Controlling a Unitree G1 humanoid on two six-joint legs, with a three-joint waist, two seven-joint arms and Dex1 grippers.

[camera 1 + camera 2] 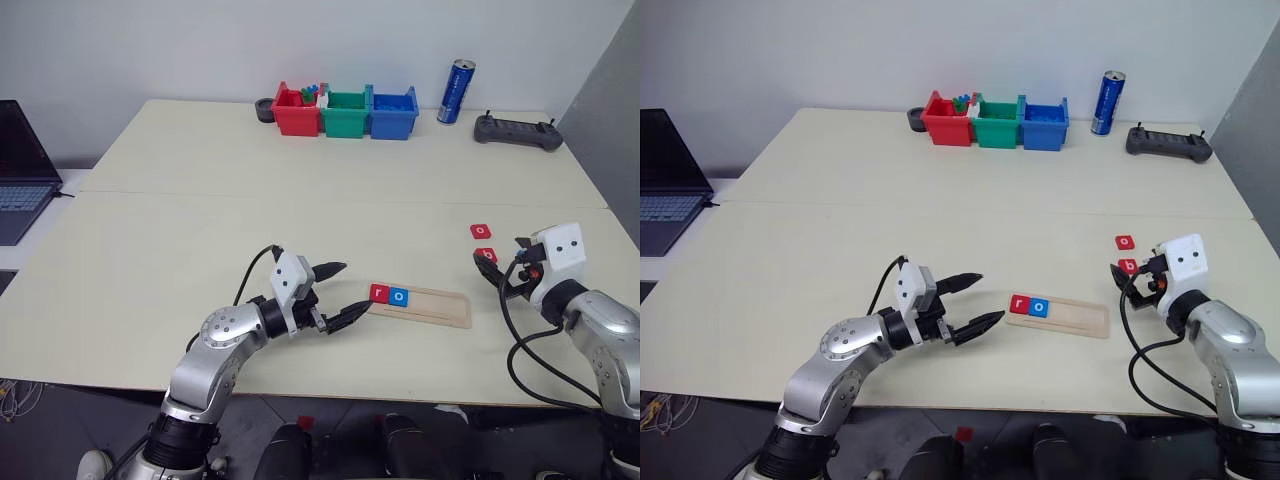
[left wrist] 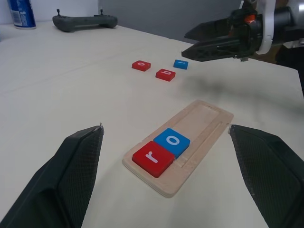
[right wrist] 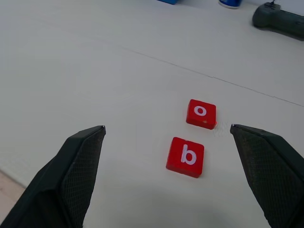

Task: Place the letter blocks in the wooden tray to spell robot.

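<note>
Red r block [image 2: 152, 158], blue o block [image 2: 172, 141], pale wooden tray [image 2: 204, 124]

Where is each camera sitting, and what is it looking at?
Head eyes: look down over the table; both arms show, wooden tray between.
Left wrist: looks along open left gripper at the tray; right gripper shows beyond.
Right wrist: looks along open right gripper at red b block.
Shared: both wrist views show that b block.

Pale table [image 1: 200, 200], wooden tray [image 1: 440, 307], bins [image 1: 346, 114]
</note>
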